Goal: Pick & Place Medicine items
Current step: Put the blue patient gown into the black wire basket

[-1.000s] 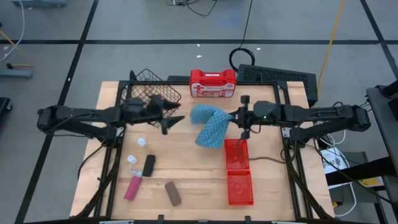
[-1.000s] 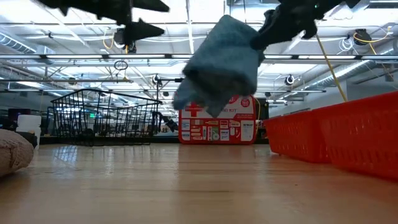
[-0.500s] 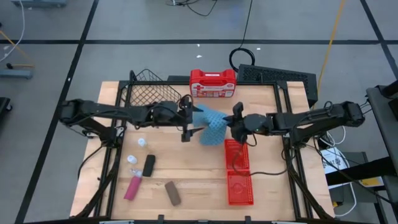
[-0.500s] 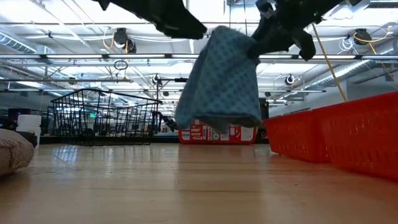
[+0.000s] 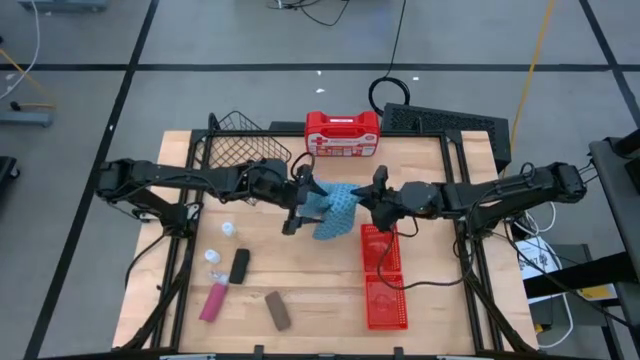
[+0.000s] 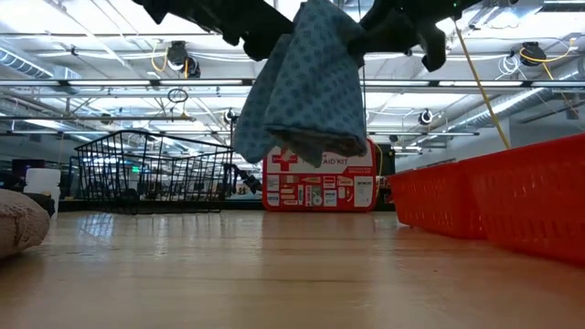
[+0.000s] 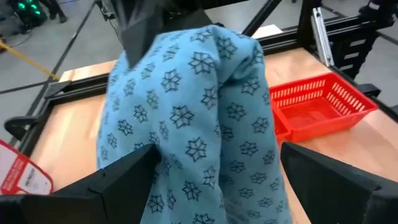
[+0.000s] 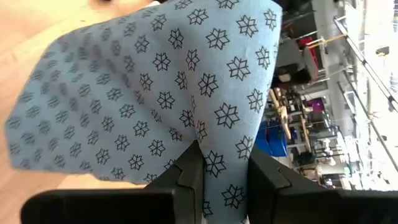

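High view: other medicine items (image 5: 238,275) lie untouched at the table's front-left.
Left gripper (image 5: 297,205), fingers spread, straddles the blue patterned cloth (image 5: 330,210) that the right gripper (image 5: 368,203) pinches aloft; a badly timed handover could drop it.

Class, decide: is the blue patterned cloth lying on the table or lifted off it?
Lifted. The blue cloth hangs clear above the wooden table, held at its top by the right gripper.

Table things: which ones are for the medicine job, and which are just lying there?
Job: white bottles, pink piece, black piece, brown piece; blue cloth, pinched by right gripper, left gripper open around it.
Not the job: red case.
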`<state>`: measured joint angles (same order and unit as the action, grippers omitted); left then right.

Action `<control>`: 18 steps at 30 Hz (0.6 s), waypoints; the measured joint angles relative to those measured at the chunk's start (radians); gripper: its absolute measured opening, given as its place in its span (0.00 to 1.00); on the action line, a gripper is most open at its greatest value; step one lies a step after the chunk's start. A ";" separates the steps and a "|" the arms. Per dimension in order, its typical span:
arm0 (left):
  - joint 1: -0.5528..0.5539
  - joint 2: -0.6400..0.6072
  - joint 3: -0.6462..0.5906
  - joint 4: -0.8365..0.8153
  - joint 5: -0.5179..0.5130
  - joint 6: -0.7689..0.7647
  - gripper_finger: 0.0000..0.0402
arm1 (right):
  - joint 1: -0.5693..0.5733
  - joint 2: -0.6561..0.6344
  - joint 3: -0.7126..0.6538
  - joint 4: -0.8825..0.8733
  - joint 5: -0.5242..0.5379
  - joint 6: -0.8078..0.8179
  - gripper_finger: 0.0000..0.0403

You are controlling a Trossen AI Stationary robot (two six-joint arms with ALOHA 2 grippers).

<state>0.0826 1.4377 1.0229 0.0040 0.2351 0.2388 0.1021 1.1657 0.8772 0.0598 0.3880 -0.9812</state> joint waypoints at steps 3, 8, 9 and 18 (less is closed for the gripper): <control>-0.008 0.000 0.000 0.017 -0.027 -0.026 0.87 | -0.017 0.000 0.000 0.038 0.001 0.016 0.15; -0.027 0.001 0.000 0.043 -0.119 -0.038 0.87 | -0.032 0.000 -0.001 0.111 0.004 0.020 0.15; -0.030 0.001 0.000 0.055 -0.136 -0.038 0.87 | -0.035 0.000 -0.001 0.123 0.004 0.020 0.15; -0.039 0.002 0.000 0.122 -0.285 -0.046 0.87 | -0.044 0.094 -0.001 0.304 0.117 -0.011 0.15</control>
<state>0.0433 1.4392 1.0225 0.1264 -0.0502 0.1932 0.0582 1.2597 0.8764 0.3641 0.5049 -0.9919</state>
